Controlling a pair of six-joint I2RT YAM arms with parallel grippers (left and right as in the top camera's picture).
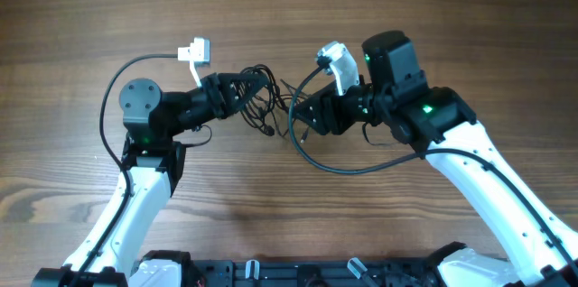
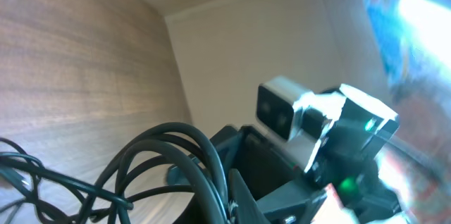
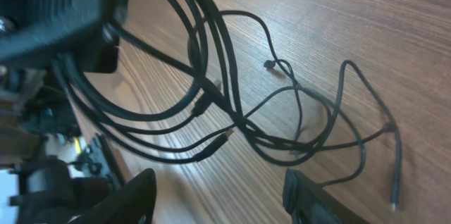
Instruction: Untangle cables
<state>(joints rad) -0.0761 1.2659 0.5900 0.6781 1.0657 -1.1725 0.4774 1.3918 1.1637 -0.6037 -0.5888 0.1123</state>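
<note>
The cables (image 1: pixel 268 106) lie tangled at the middle of the tabletop (image 1: pixel 298 7). The left gripper (image 1: pixel 228 90) is pressed together, pinching the bunch, seemingly to anchor it, while the right gripper (image 3: pixel 224 197) hangs spread over the loose loops, probably choosing a strand to pull free.

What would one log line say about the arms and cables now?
left gripper: shut on cables | right gripper: open beside cables | cables: tangled

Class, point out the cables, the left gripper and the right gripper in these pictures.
cables (image 3: pixel 243 127), right wrist view, where the thin cords cross and bunch.
left gripper (image 1: pixel 246 88), overhead view, at its fingertips beside the tangle.
right gripper (image 3: pixel 220 185), right wrist view, midway between its open fingertips.
</note>
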